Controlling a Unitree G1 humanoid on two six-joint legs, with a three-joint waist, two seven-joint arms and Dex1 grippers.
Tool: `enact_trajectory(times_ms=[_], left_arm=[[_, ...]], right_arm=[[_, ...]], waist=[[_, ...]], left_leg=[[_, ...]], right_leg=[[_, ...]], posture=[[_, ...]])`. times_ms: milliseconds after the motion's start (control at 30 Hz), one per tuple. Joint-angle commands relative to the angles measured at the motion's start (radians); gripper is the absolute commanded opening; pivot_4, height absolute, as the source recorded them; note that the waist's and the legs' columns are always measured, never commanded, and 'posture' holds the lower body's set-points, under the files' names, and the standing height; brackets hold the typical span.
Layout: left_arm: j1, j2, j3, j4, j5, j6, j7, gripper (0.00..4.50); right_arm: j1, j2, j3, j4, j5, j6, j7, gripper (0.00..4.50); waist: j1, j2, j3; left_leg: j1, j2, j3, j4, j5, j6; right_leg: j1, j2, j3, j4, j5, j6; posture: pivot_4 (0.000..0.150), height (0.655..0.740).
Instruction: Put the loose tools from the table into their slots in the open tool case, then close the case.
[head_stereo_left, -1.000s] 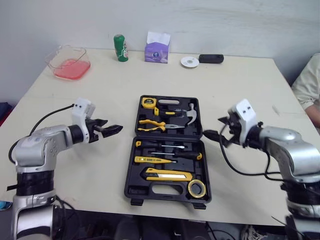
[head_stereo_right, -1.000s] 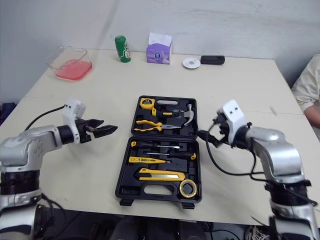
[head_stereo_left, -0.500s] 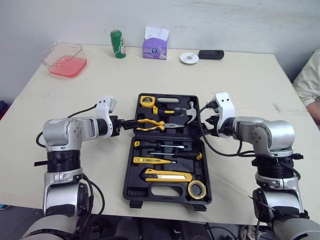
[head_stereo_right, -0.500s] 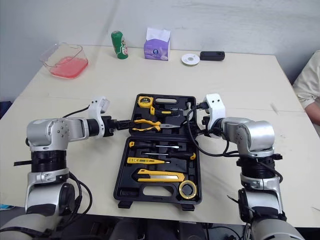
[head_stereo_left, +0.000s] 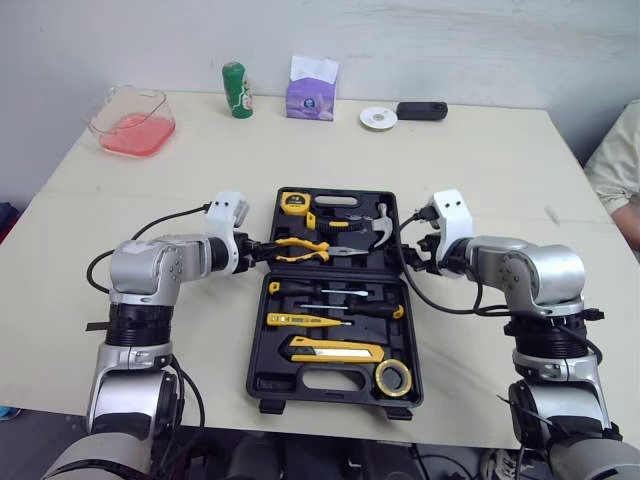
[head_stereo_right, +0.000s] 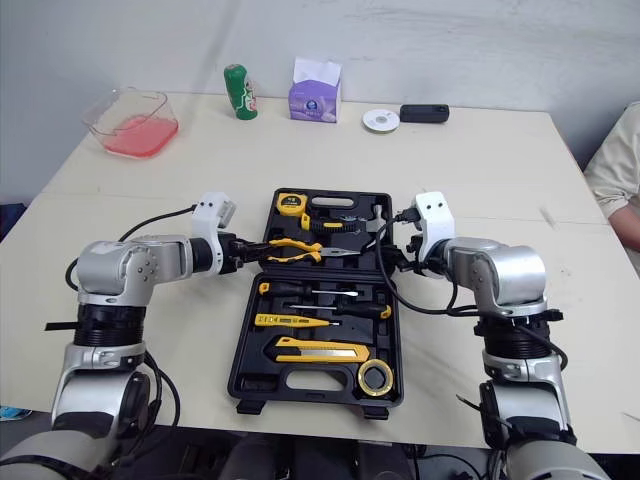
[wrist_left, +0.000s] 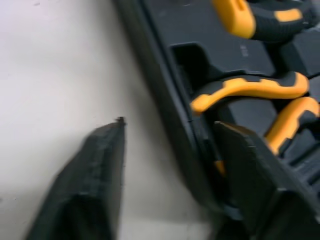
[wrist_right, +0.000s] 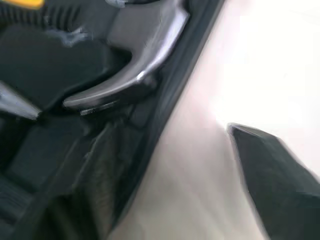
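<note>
Pincers both stand released. Your left pincer (head_stereo_left: 260, 247) straddles the left wall of the black moulded-plastic tool case (head_stereo_left: 330, 381). One finger is outside over the pale matte counter (head_stereo_left: 480, 160). The other is inside, just above the curved yellow-and-black handles of the pliers (head_stereo_left: 300, 247). Your right pincer (head_stereo_left: 412, 247) sits astride the case's right wall, its inner finger just beside the smooth grey metal head of the hammer (head_stereo_left: 378, 228). You cannot tell whether any finger touches the wall. The case lies open and flat, its lid half between the two pincers. The tray half, nearer you than both, holds slim screwdrivers (head_stereo_left: 340, 311) and a yellow utility knife (head_stereo_left: 335, 349).
</note>
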Motion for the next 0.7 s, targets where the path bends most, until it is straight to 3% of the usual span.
enact_trajectory(times_ms=[33, 233, 333, 400, 467, 500, 700], left_arm=[[0.020, 0.000, 0.009, 0.002, 0.014, 0.012, 0.024, 2.33], [0.019, -0.019, 0.021, 0.010, 0.017, 0.010, 0.043, 2.33], [0.025, -0.027, 0.017, 0.006, 0.021, -0.002, 0.050, 1.45], [0.029, -0.032, 0.015, 0.003, 0.026, -0.012, 0.057, 0.60], [0.031, -0.041, 0.018, 0.001, 0.020, -0.011, 0.065, 0.17], [0.032, -0.048, 0.020, -0.006, 0.011, -0.005, 0.065, 0.13], [0.032, -0.072, 0.024, -0.036, -0.012, -0.014, 0.055, 0.02]], right_arm=[[0.012, -0.037, -0.001, -0.043, 0.009, 0.027, 0.012, 3.16], [0.028, -0.033, 0.008, -0.047, 0.011, 0.026, 0.011, 3.16], [0.033, -0.032, 0.024, -0.036, 0.000, 0.006, 0.009, 2.25], [0.030, -0.035, 0.029, -0.037, 0.001, 0.003, 0.010, 1.22], [0.026, -0.031, 0.024, -0.037, 0.009, 0.007, 0.009, 0.21], [0.022, -0.024, 0.015, -0.037, 0.016, 0.016, 0.006, 0.00], [0.016, -0.009, 0.003, -0.043, 0.028, 0.032, -0.006, 0.00]], waist=[[0.001, 0.000, 0.000], [0.002, 0.000, 0.000], [0.001, 0.000, 0.000], [0.001, 0.000, -0.001], [-0.001, -0.001, -0.002], [-0.001, -0.001, -0.002], [0.001, -0.002, -0.002]], left_leg=[[0.000, 0.000, 0.000, 0.000, 0.000, 0.000], [0.000, 0.000, 0.000, 0.000, 0.000, 0.000], [0.000, 0.000, -0.001, 0.000, 0.000, 0.000], [0.001, 0.000, -0.001, 0.000, 0.000, 0.000], [0.002, 0.000, -0.001, 0.000, 0.000, 0.000], [0.003, 0.000, -0.001, 0.000, 0.000, 0.000], [0.003, 0.000, -0.001, -0.001, 0.000, 0.000]], right_leg=[[0.000, 0.000, 0.000, 0.000, 0.000, 0.000], [0.000, 0.000, 0.000, -0.001, 0.000, 0.000], [0.001, 0.000, 0.000, -0.001, 0.000, 0.000], [0.002, 0.000, 0.000, -0.001, 0.000, 0.000], [0.002, 0.000, 0.000, 0.000, 0.000, 0.000], [0.003, 0.000, 0.000, 0.000, 0.000, 0.000], [0.004, 0.000, 0.000, 0.000, 0.000, 0.000]], posture=[[0.150, 0.7244], [0.150, 0.7244], [0.150, 0.7244], [0.150, 0.7244], [0.150, 0.7244], [0.150, 0.7244], [0.150, 0.7244]])
